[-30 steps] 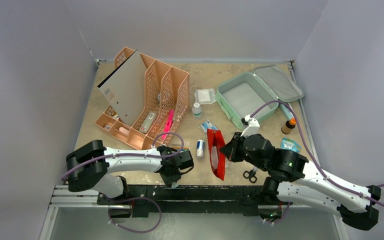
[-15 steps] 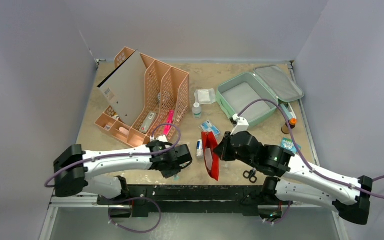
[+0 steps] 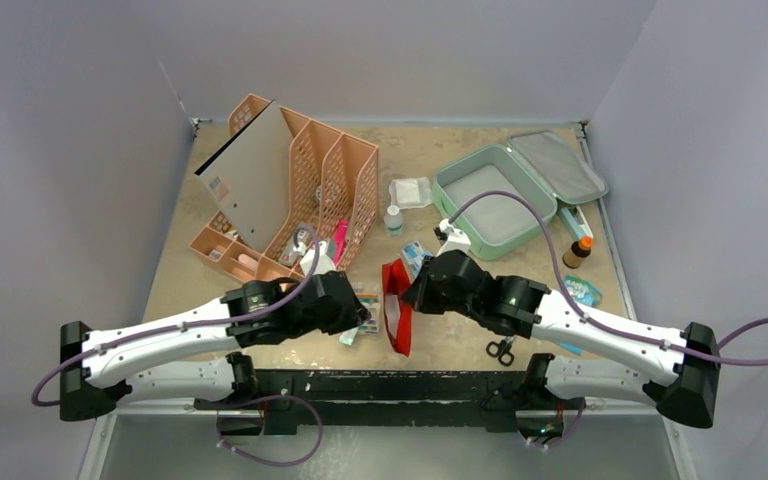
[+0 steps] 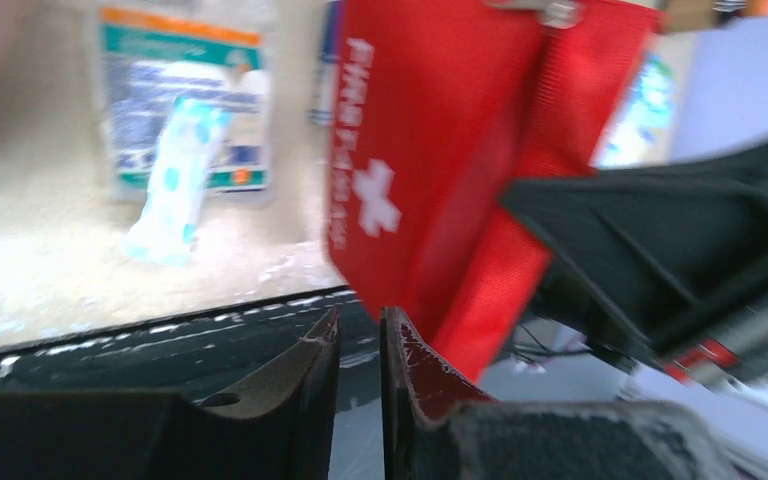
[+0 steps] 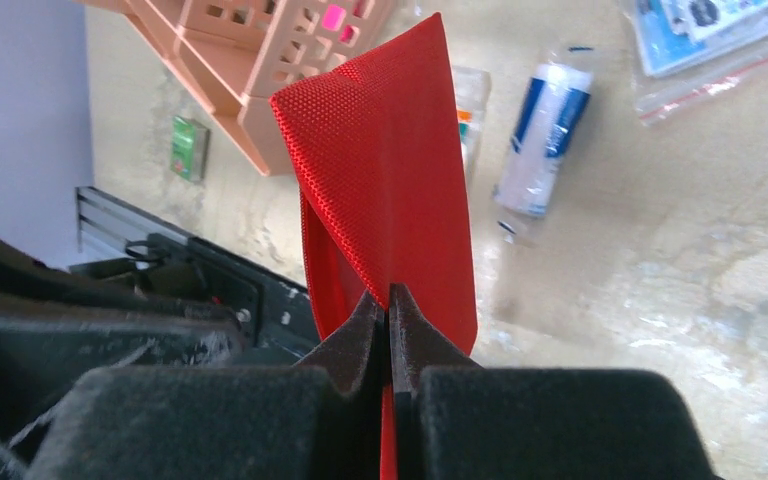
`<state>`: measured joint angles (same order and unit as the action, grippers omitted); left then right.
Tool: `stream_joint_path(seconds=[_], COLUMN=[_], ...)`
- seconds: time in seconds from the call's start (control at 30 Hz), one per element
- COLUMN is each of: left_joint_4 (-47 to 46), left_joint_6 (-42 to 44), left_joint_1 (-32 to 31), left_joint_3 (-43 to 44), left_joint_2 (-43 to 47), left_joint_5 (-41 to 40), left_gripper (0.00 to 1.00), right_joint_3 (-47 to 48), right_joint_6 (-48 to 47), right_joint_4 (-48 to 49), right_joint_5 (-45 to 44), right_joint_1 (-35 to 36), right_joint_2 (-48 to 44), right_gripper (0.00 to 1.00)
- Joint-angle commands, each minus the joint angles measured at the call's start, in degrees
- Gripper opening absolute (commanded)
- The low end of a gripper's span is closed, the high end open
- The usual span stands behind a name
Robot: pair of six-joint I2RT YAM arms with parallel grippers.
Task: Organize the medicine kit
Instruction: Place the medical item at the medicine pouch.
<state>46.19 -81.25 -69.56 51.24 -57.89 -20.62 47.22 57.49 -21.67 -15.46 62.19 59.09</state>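
Note:
The medicine kit [image 3: 488, 205] is a mint-green case lying open at the back right, its grey-lined lid [image 3: 560, 165] folded back. My right gripper [image 3: 410, 295] [image 5: 388, 292] is shut on the edge of a red first aid pouch [image 3: 394, 310] [image 5: 390, 160], which hangs upright above the table's front middle. My left gripper [image 3: 362, 312] [image 4: 358, 318] sits just left of the pouch [image 4: 410, 170]. Its jaws stand a narrow slit apart with nothing between them.
An orange mesh rack [image 3: 290, 200] stands at the back left. Loose on the table are a teal-and-white packet [image 4: 175, 180], a blue-and-white tube [image 5: 545, 140], a white bottle [image 3: 393, 220], a gauze pack [image 3: 410, 190], scissors [image 3: 501, 350] and a brown bottle [image 3: 577, 252].
My right gripper has carried the red pouch to the left. My left arm has reached out from the near edge to just beside the pouch, its jaws no wider or narrower.

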Motion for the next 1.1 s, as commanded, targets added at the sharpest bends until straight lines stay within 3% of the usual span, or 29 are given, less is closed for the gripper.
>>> stream_joint_path(seconds=[0.0,0.07,0.13,0.3,0.5,0.83,1.07], left_joint_4=[-14.5,-20.3,-20.3,-2.2,6.3,5.9,-0.8], left_joint_6=[11.7,15.0,16.2,11.6,13.0,14.4,18.5], left_joint_1=[-0.3,-0.3,-0.3,-0.3,-0.3,0.2,3.4], left_joint_3=[-1.0,-2.9,-2.9,1.3,3.6,2.9,0.7], left_joint_2=[6.0,7.9,8.3,5.2,-0.5,-9.9,-15.9], left_joint_5=[2.4,4.7,4.8,-3.5,-6.1,-5.9,-0.1], left_gripper=[0.2,0.2,0.21,0.26,0.36,0.58,0.62], right_joint_3=[5.5,7.2,8.5,8.9,7.5,2.7,2.4], right_joint_6=[3.5,3.3,3.0,3.0,2.0,-0.2,-4.2], right_joint_4=[3.8,3.4,2.4,-1.7,-7.8,-10.3,-11.6], right_joint_5=[-0.2,-1.7,-2.8,-4.3,-8.3,-12.7,-16.1], right_joint_1=[0.1,0.1,0.1,0.1,0.0,0.1,0.0], right_joint_2=[2.3,3.6,4.5,4.8,1.5,-8.9,-12.2], right_gripper=[0.0,0.0,0.0,0.0,0.0,0.0,0.0])
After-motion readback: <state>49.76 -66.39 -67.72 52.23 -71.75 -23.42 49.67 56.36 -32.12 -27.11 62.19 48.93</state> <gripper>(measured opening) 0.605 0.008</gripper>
